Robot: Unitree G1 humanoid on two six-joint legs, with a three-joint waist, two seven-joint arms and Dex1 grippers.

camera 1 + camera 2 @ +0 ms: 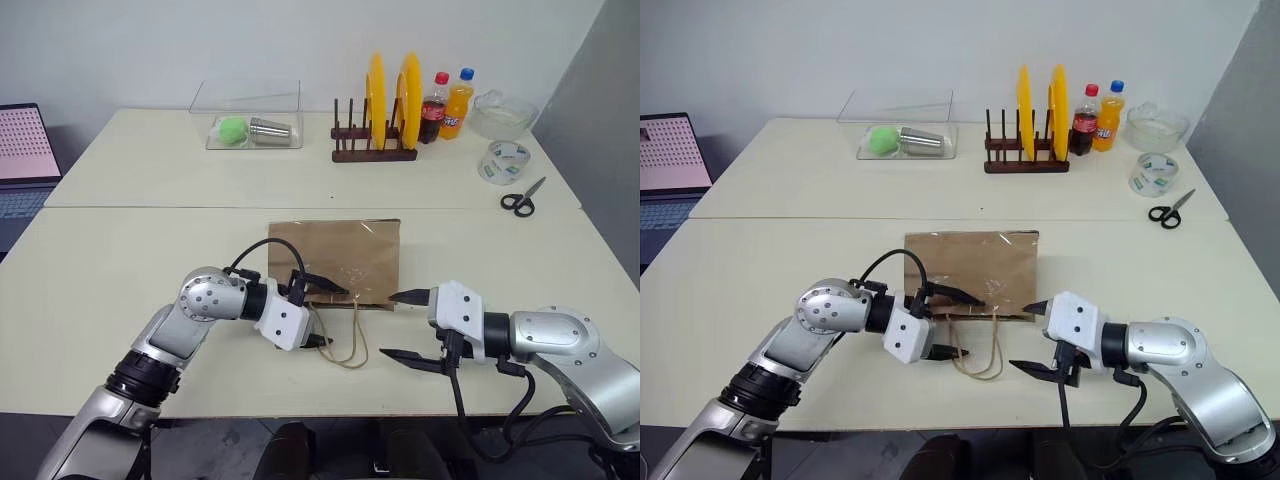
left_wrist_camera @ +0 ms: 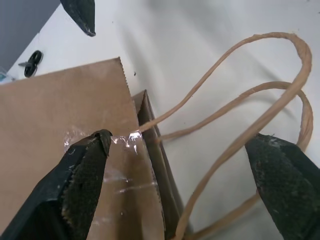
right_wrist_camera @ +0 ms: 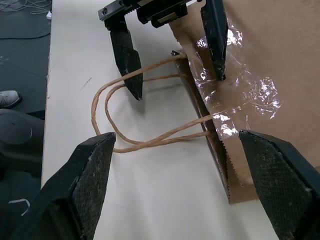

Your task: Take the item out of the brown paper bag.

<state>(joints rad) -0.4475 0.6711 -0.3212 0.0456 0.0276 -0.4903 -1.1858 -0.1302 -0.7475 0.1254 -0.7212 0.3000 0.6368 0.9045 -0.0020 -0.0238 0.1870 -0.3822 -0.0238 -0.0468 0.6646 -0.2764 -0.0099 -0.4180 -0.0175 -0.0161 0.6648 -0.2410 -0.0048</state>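
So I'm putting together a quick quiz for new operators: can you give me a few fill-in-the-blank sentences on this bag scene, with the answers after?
1. The brown paper bag lies ____ on the table, its mouth toward the robot.
2. The bag's two cord handles loop out between the left gripper and the ____ gripper.
3. Both grippers' fingers stand ____.
4. The pair of scissors lies near the roll of ____.

Missing words: flat; right; open; tape
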